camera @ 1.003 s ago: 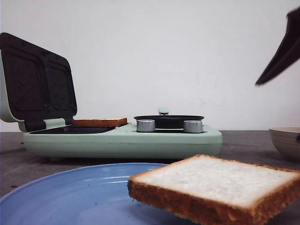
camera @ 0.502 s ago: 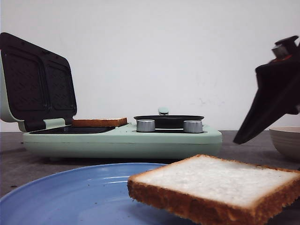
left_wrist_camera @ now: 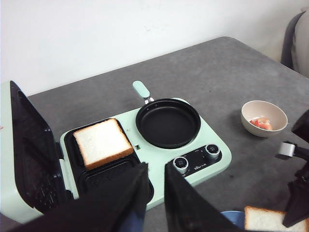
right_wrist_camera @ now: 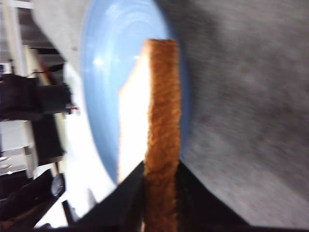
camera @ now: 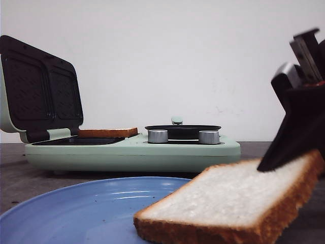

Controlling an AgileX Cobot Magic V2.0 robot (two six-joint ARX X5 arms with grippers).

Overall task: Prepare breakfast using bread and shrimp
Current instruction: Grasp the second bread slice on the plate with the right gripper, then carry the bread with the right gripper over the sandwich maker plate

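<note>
I have the right gripper clamped on the crust edge of a bread slice, jaws pinching it top and bottom. In the front view that edge sits tilted up off the blue plate, while the far corner looks to rest low on it. The other slice lies flat in the sandwich maker, in the tray next to the open lid. My left gripper hangs above the maker with its jaws a little apart and nothing between them.

I judge the slice light and soft: the crumb will crush and tear if I squeeze hard, and it will sag held from one side. The crust is the firmest part, so the present hold is the right one. A bowl with pinkish pieces, likely the shrimp, stands on the table near the maker's knobs
</note>
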